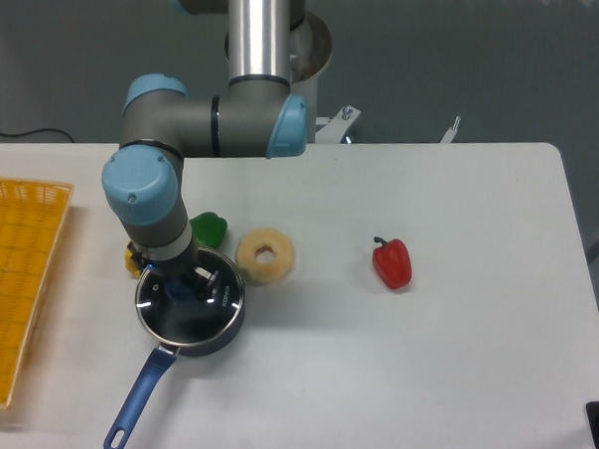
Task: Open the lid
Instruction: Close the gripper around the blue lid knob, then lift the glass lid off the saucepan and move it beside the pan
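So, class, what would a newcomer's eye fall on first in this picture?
The grey and blue robot arm reaches down from the table's far edge, its end effector over the blue knob of the round glass lid on the dark blue saucepan. A red toy pepper lies alone to the right.

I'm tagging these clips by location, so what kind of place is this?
Likely a robotics lab test bench rather than a real kitchen: an industrial arm stands at a plain white table, and toy-looking food, like the red pepper, is scattered around a saucepan.
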You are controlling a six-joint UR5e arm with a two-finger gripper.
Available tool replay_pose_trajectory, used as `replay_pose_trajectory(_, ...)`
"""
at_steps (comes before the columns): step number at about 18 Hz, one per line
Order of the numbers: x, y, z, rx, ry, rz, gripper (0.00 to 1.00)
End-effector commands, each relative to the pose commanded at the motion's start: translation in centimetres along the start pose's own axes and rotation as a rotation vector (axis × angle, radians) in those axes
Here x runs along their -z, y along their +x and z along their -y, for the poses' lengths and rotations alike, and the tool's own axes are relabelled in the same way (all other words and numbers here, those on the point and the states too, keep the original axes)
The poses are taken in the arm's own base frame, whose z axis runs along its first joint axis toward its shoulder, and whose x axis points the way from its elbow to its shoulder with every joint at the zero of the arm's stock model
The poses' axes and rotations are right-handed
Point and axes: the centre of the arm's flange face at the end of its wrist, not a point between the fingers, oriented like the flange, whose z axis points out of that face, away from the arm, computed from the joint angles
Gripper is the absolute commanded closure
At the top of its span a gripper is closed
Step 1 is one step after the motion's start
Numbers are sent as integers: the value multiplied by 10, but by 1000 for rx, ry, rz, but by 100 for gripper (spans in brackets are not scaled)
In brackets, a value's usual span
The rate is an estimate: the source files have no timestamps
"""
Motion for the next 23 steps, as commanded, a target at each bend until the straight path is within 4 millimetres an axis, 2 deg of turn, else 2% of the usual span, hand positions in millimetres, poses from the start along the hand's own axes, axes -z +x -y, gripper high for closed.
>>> replay_pose_trajectory(4,8,-2,-3,-2,3,7,65)
replay_pose_trajectory(9,25,-33,-23,-50,-12,0,65)
replay_pose_trajectory(12,30,-46,-27,-46,-8,5,65)
replay_pose_trajectory(14,33,-54,-28,-102,-2,9,65)
replay_pose_trajectory(23,32,-106,-48,-302,-2,26,65)
